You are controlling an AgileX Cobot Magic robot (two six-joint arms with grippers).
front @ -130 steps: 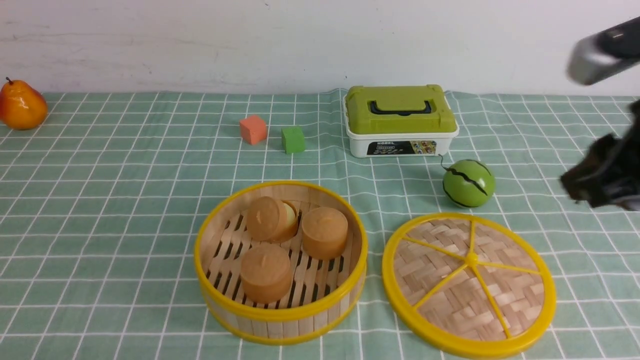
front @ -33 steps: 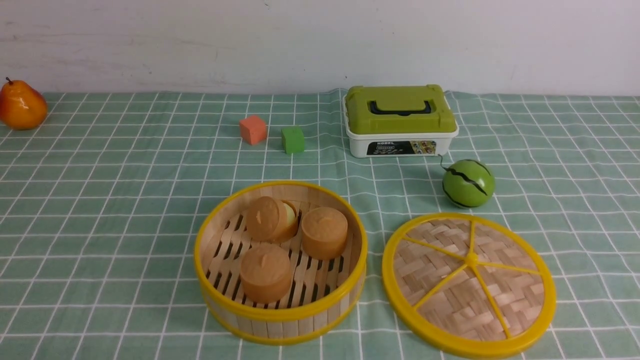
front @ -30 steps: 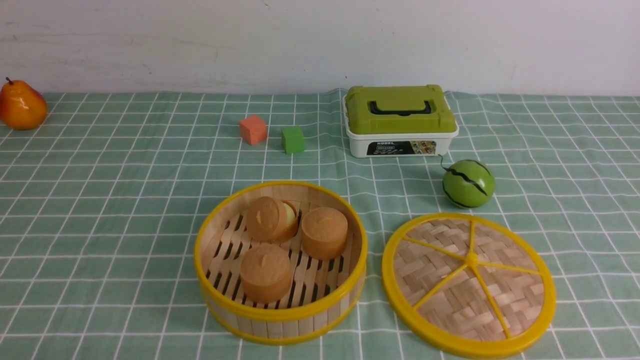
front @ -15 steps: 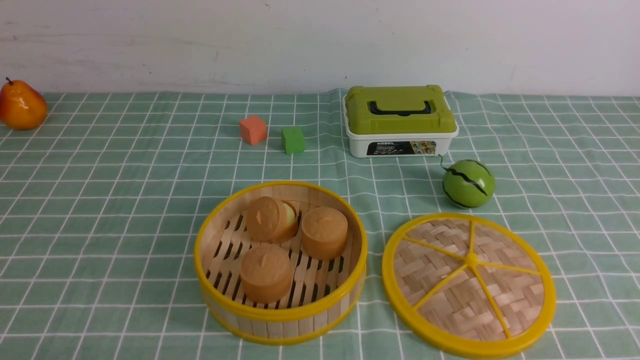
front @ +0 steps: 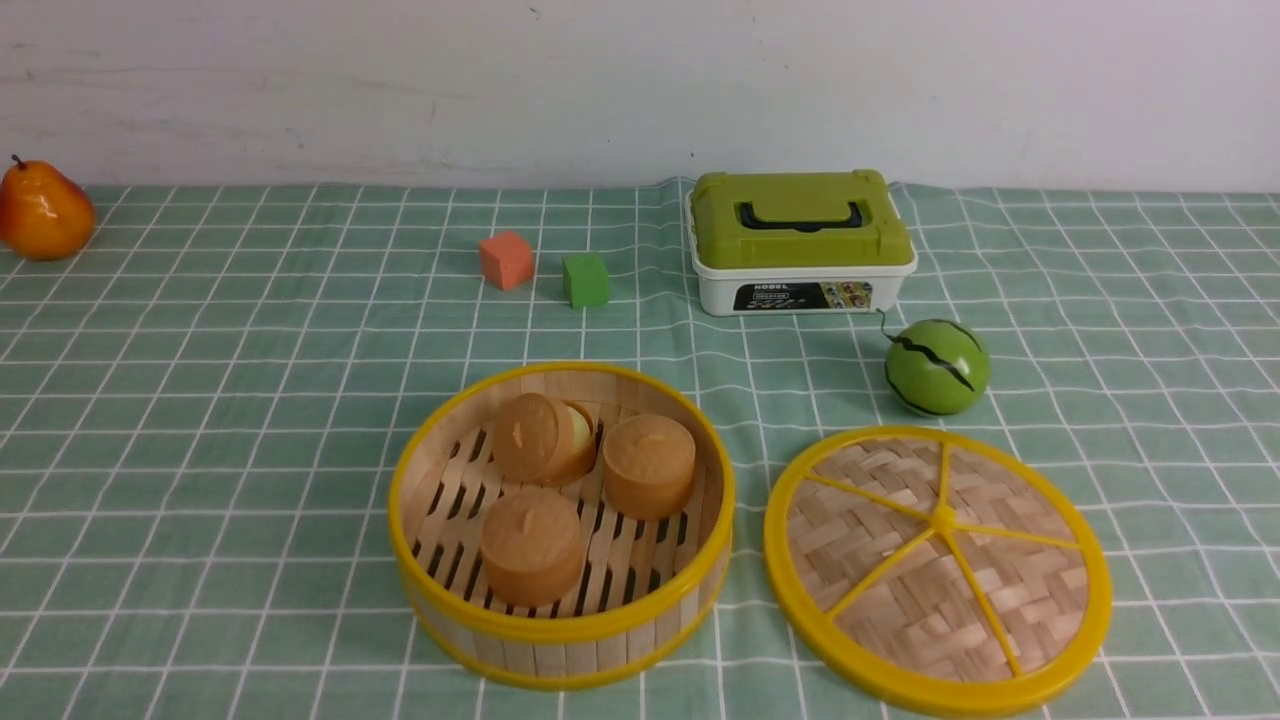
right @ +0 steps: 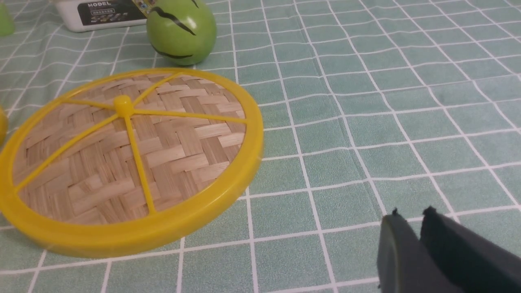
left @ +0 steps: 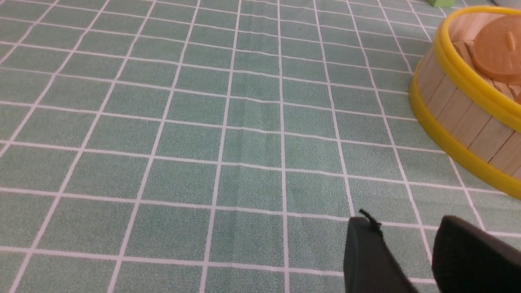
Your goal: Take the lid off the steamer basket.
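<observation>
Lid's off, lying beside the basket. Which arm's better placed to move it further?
Right. Its tool sits just beside the lid; the left tool is by the basket's other side.

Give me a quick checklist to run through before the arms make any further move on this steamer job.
1. Lid off the steamer basket: ok, it lies flat on the cloth to the basket's right, apart from it.
2. Basket open: ok, three brown buns sit on its slatted floor.
3. Right hand free of the lid: ok, it holds nothing, its fingers nearly together, beside the lid.
4. Left hand empty: ok, a gap shows between its fingers and nothing is in it, near the basket's wall.
5. Toy watermelon off the lid: ok, it stands just behind the rim.
6. Arms out of the front view: ok, neither shows there.
</observation>
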